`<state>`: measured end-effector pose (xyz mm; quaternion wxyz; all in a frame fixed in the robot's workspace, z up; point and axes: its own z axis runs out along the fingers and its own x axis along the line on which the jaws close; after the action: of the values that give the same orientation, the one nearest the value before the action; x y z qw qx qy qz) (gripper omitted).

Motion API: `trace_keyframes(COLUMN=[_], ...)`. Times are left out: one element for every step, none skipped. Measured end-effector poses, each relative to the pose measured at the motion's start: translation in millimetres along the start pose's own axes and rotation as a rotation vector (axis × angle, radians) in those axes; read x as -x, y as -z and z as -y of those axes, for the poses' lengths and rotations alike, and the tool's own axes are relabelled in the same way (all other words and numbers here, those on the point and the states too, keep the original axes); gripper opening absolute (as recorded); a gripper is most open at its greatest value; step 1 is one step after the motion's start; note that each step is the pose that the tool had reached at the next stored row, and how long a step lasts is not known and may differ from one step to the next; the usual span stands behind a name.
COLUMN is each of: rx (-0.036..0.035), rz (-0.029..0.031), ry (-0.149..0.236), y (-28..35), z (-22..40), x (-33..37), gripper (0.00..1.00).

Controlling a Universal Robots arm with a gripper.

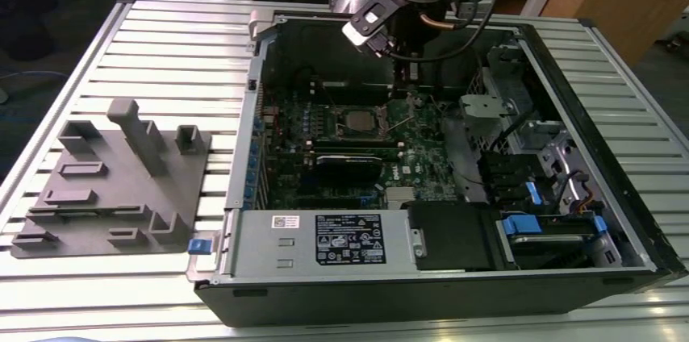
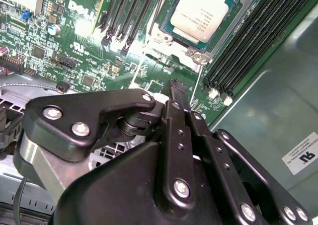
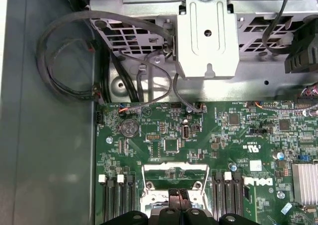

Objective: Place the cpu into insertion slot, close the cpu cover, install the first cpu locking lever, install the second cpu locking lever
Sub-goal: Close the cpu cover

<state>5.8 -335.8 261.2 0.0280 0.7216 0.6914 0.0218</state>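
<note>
The cpu [image 2: 198, 14] lies in the insertion slot [image 2: 198, 57] on the green motherboard [image 2: 89, 51]; the gripper [image 2: 176, 85], fingers together, hangs near it.

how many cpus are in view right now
1: the cpu sits in the insertion slot on the green board, near the end effector; others may be hidden.

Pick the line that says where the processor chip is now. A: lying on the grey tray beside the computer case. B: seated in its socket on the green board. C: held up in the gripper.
B: in the second wrist view the chip lies flat inside the socket on the green board, silver top showing.
</note>
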Motion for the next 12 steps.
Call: trace_keyframes(rx=[0.0, 0.0, -0.0001, -0.0001, 0.0, 0.0, 0.0, 0.0, 0.0, 0.0, 0.0, 0.0], rz=[0.0, 0.0001, 0.0001, 0.0001, 0.0, 0.0, 0.0001, 0.0, 0.0, 0.0, -0.0001, -0.0001], ry=[0.0, 0.0, 0.0, 0.0, 0.0, 0.0, 0.0, 0.0, 0.0, 0.0, 0.0, 0.0], y=[-0.1, -0.1, -0.2, -0.3, -0.4, -0.5, -0.5, -0.6, -0.7, -0.8, -0.9, -1.0], z=[-0.9, -2.0, -3.1, -4.2, -5.5, -6.7, -7.8, -8.8, -9.8, -11.0, -12.4, -13.9], x=[0.0, -0.1, -0.1, -0.2, -0.2, -0.3, -0.3, -0.4, -0.4, -0.5, -0.5, -0.6], gripper=[0.11, 0.11, 0.11, 0.11, 0.11, 0.11, 0.11, 0.11, 0.11, 0.11, 0.11, 0.11])
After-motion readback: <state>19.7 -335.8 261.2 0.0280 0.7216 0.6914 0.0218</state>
